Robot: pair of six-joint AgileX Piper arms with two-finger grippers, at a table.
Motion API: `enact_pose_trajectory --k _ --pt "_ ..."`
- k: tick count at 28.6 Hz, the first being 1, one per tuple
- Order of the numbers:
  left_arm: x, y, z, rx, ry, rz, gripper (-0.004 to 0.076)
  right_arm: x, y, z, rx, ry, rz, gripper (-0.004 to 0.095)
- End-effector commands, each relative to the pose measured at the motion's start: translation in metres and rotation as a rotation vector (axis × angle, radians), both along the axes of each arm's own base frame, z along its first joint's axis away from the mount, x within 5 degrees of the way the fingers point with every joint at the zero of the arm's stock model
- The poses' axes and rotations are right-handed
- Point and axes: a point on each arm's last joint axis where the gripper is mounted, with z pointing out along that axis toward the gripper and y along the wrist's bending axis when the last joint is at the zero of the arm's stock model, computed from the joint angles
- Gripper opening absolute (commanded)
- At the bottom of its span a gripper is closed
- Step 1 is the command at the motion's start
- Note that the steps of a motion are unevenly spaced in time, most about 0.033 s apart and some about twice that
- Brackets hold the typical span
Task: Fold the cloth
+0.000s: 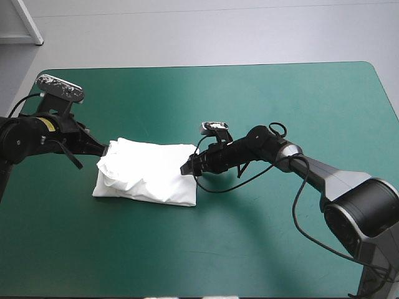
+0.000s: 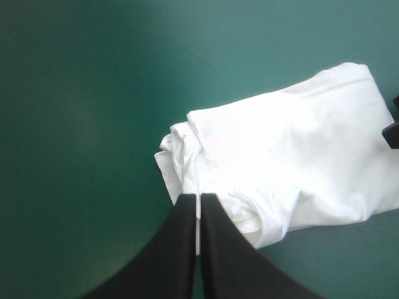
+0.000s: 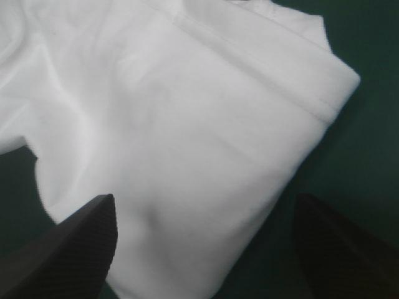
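The white T-shirt (image 1: 146,171) lies as a folded bundle left of the table's middle, rumpled at its left end. My left gripper (image 1: 107,149) is at that rumpled end; in the left wrist view its fingers (image 2: 198,198) are all but shut, with nothing held between them. At the bundle's right edge my right gripper (image 1: 187,168) stands open. The right wrist view shows its fingers (image 3: 206,199) wide apart, the T-shirt (image 3: 174,124) lying between and ahead of them.
The teal-green cover (image 1: 262,93) shows on every side of the bundle, out to the far edge and the right edge. My right gripper's black tip (image 2: 393,131) shows past the bundle's far end in the left wrist view.
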Motion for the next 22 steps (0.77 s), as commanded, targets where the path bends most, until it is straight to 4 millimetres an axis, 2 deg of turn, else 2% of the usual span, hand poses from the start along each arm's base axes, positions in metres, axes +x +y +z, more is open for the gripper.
enact_pose_trajectory --k 1,3,7,9,12,15,17,19,22 --pt "-0.005 0.001 0.016 -0.029 -0.092 0.004 0.0019 0.003 0.001 0.013 0.045 -0.029 -0.013 0.0667" --pt "-0.005 0.001 0.016 -0.029 -0.092 0.004 0.0019 0.004 0.003 0.004 0.034 -0.017 0.015 0.0562" --pt "-0.005 0.001 0.016 -0.03 -0.096 0.004 0.0019 0.002 0.005 0.001 0.04 0.008 0.046 0.0396" --pt "-0.005 0.001 0.016 -0.031 -0.101 0.004 0.0019 0.001 0.005 0.001 0.04 0.009 0.059 0.0256" --pt "-0.005 0.001 0.016 -0.031 -0.101 0.004 0.0019 0.001 0.005 0.001 0.037 -0.005 0.076 -0.0011" --pt "-0.004 0.001 0.016 -0.032 -0.103 0.004 0.0019 0.003 0.001 0.005 0.014 -0.041 0.06 0.0" --pt "-0.005 0.0 0.016 -0.035 -0.102 0.002 0.0019 0.006 -0.011 0.014 -0.041 -0.083 0.036 0.0001" --pt "-0.005 0.0 0.016 -0.035 -0.1 0.002 0.0019 0.009 -0.031 0.029 -0.117 -0.144 0.015 0.0001" --pt "-0.005 0.0 0.016 -0.034 -0.098 0.002 0.0019 0.01 -0.074 0.058 -0.265 -0.232 -0.052 0.0001"
